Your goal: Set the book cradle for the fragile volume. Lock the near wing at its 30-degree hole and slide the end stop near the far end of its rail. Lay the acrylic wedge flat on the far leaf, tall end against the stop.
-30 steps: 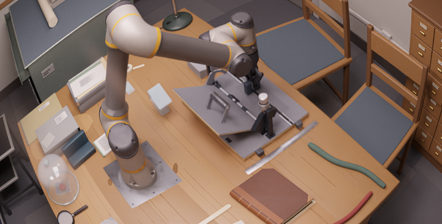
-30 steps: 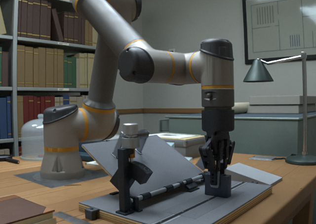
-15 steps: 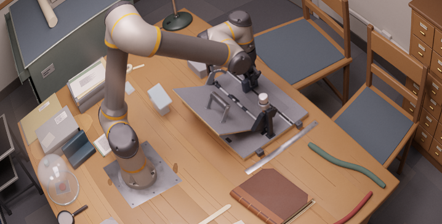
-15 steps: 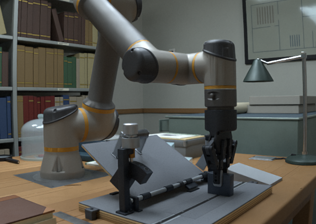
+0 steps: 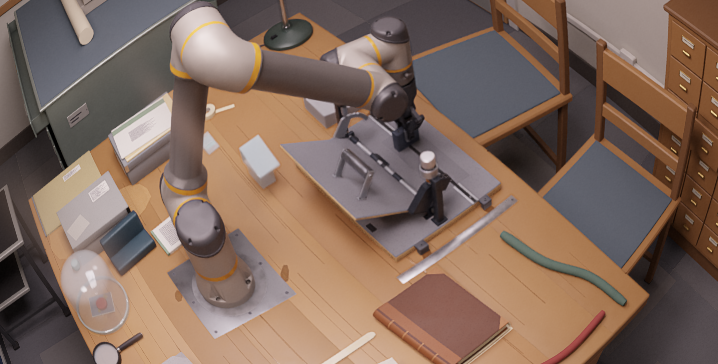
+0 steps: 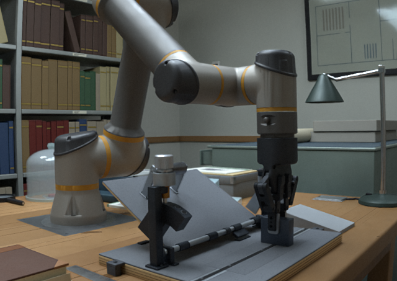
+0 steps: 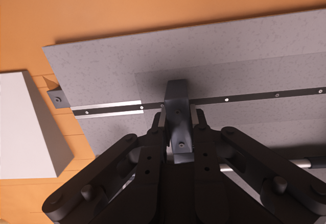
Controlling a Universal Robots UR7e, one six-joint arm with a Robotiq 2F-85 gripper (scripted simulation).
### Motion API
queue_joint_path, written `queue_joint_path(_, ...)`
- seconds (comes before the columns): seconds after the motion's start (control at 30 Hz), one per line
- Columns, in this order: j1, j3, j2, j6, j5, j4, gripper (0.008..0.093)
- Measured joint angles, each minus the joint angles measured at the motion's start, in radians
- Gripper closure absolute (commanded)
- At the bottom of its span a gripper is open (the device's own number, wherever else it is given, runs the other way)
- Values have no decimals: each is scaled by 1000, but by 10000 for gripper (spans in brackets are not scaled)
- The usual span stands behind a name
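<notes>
The acrylic wedge (image 7: 29, 123) is partly hidden behind the cradle in the second side camera (image 6: 316, 217); it lies on the desk just off the cradle's far end, apart from the board. I grip the dark end stop (image 7: 178, 116) (image 6: 276, 229) in my closed gripper (image 7: 177, 111) (image 6: 275, 212), pointing straight down. The stop sits on its rail (image 7: 252, 97) on the flat far leaf (image 5: 447, 161), toward the rail's far end. The near wing (image 5: 336, 176) is raised at a slant, held by a black bracket with a knobbed pin (image 5: 428, 161) (image 6: 163, 166).
Behind the cradle stand a desk lamp (image 5: 287, 33) and a grey box (image 5: 321, 110). A pale block (image 5: 259, 160) sits left of the wing. A steel ruler (image 5: 457, 240), a brown book (image 5: 442, 317) and two snake weights (image 5: 562, 266) lie toward the desk's near end.
</notes>
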Motion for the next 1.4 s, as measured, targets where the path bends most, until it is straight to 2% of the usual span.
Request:
queue_joint_path(0.4, 0, 0, 0, 0, 0, 0, 929)
queue_joint_path(0.8, 0, 0, 0, 0, -1, 0, 689)
queue_joint_path(1.1, 0, 0, 0, 0, -1, 0, 680)
queue_joint_path(1.27, 0, 0, 0, 0, -1, 0, 585)
queue_joint_path(1.4, 0, 0, 0, 0, -1, 0, 584)
